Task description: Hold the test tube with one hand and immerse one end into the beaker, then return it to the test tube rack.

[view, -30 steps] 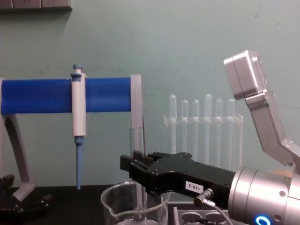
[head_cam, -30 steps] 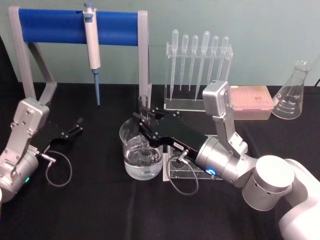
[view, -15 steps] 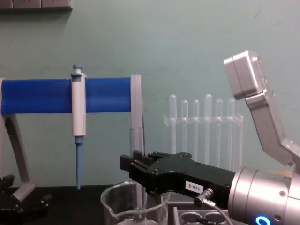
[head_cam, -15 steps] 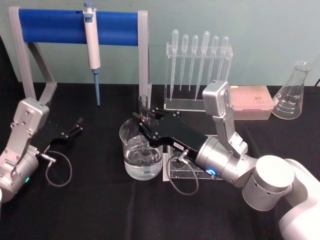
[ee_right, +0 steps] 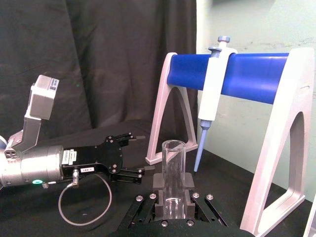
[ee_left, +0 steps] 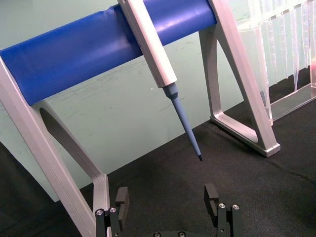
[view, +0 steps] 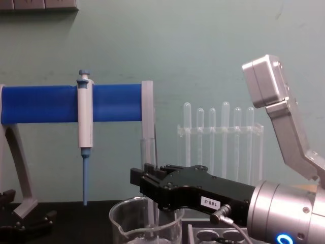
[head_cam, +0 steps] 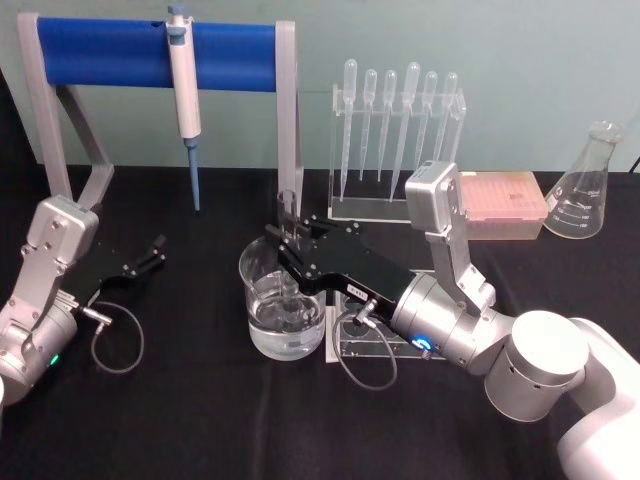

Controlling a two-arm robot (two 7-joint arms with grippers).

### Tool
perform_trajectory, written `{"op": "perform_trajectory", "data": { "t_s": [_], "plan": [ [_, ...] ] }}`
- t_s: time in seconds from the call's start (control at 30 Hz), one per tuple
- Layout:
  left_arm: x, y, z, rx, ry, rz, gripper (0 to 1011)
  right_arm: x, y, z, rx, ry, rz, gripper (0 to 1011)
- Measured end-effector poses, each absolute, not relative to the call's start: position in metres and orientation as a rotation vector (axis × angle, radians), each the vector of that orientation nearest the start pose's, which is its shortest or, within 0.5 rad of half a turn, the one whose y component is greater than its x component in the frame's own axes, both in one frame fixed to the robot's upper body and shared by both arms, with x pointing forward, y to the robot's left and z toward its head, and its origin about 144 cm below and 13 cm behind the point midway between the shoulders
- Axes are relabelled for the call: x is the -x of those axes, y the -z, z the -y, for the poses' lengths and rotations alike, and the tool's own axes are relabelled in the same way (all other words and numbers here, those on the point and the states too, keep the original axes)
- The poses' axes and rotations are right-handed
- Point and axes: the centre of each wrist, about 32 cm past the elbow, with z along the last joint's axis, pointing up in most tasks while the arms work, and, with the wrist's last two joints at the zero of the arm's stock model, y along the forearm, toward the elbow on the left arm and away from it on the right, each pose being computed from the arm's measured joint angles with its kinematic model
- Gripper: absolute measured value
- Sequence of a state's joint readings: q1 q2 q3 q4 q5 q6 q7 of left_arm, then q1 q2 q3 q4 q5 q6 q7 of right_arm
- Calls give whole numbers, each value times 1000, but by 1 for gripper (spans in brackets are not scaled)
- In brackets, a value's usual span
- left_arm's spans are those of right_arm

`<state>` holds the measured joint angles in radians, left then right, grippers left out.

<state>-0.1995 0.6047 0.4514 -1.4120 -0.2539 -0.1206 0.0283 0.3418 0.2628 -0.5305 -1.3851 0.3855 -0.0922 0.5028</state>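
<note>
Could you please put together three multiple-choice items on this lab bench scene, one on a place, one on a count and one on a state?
1. Where does the test tube stand?
A. Flat on the black cloth
B. Upright in the beaker
C. In the pipette rack

2. How many pipettes hang in the pipette rack?
A. Three
B. Six
C. Nine

3. How is the right gripper?
A. Shut on the test tube
B. Open and holding nothing
C. Shut on the pipettor

Answers: 1 B, the test tube's lower end reaches down into the beaker. 2 B, six bulb tops show in a row. 3 A, the right wrist view shows its fingers clamping the test tube.
</note>
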Motion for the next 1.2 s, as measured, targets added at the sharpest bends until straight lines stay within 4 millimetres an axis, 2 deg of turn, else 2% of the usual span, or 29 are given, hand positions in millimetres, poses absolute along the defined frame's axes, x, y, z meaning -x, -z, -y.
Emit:
{"op": "perform_trajectory", "data": {
  "t_s": [0.5, 0.67, 0.9, 0.93, 1.07, 1.2],
  "plan": [
    [-489, -1140, -310, -304, -1248, 285, 1000, -522, -1170, 163, -58, 620, 69, 224],
    [-489, -1140, -310, -304, -1248, 285, 1000, -521, -1189, 163, -83, 618, 103, 225],
    [-489, -1140, -310, -304, -1248, 285, 1000, -514, -1246, 168, -154, 613, 223, 225],
    [-489, -1140, -310, -305, -1248, 285, 1000, -514, -1246, 168, -154, 613, 223, 224],
    [-489, -1140, -310, -304, -1248, 285, 1000, -507, -1269, 176, -178, 634, 269, 224],
    [-489, -1140, -310, -304, -1248, 285, 1000, -499, -1277, 187, -167, 668, 279, 224]
  ]
}}
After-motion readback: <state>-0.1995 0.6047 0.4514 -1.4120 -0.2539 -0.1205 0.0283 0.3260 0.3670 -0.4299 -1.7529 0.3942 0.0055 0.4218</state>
